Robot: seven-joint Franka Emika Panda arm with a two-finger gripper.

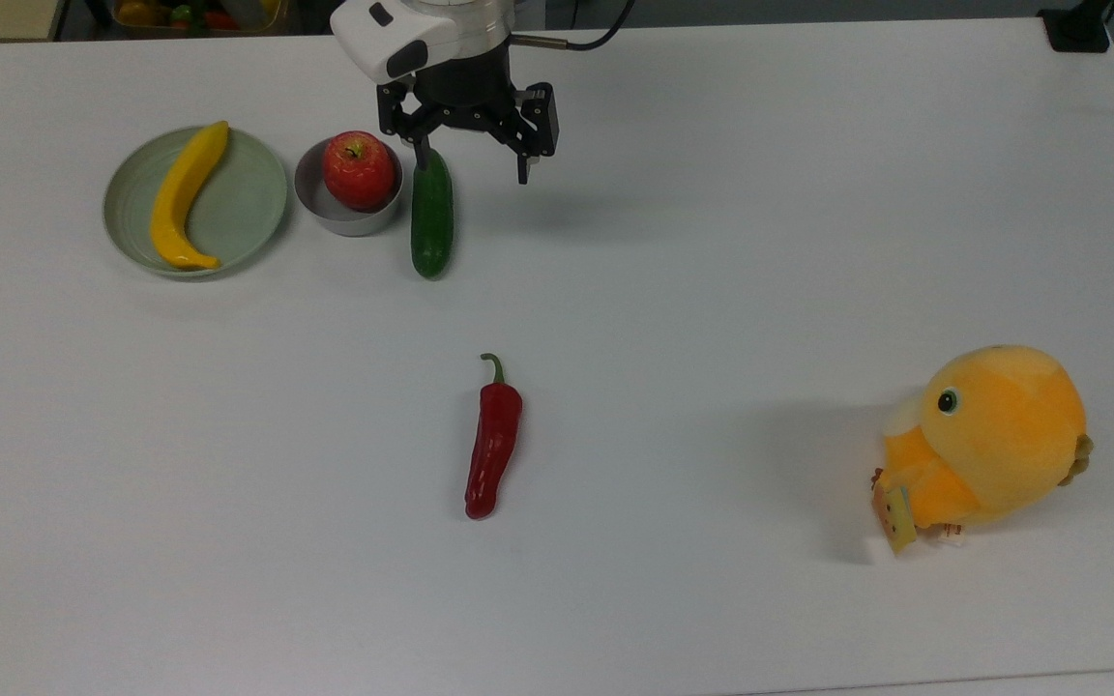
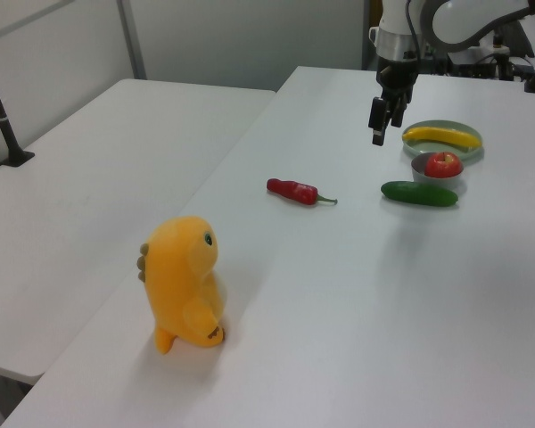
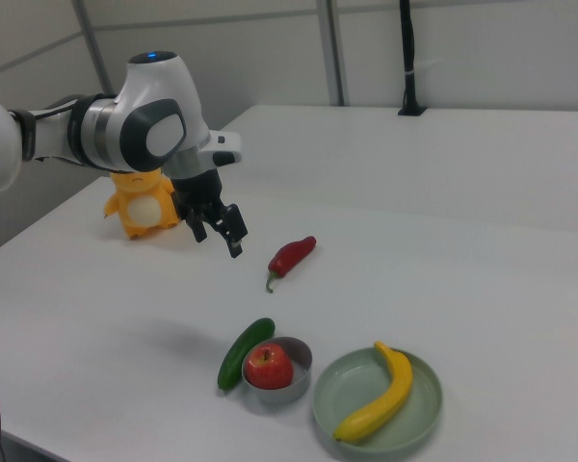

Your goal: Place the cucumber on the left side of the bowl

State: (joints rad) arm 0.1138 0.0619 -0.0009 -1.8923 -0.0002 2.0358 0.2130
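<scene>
The dark green cucumber (image 1: 431, 217) lies flat on the white table, right beside the small grey bowl (image 1: 344, 221) on the top view's right. A red apple (image 1: 359, 171) sits in the bowl. My gripper (image 1: 472, 166) hangs open and empty above the table, over the cucumber's far end and a little to the top view's right of it. In the left view the gripper (image 2: 381, 123) is raised, behind the cucumber (image 2: 419, 193) and the bowl (image 2: 420, 168). In the right view the gripper (image 3: 219, 241) hovers well above the cucumber (image 3: 244, 352) and the bowl (image 3: 302, 371).
A pale green plate (image 1: 243, 208) with a yellow banana (image 1: 185, 193) stands on the top view's left of the bowl. A red chili (image 1: 493, 440) lies mid-table. An orange plush toy (image 1: 992, 440) stands at the top view's right. A second table (image 2: 98, 160) adjoins.
</scene>
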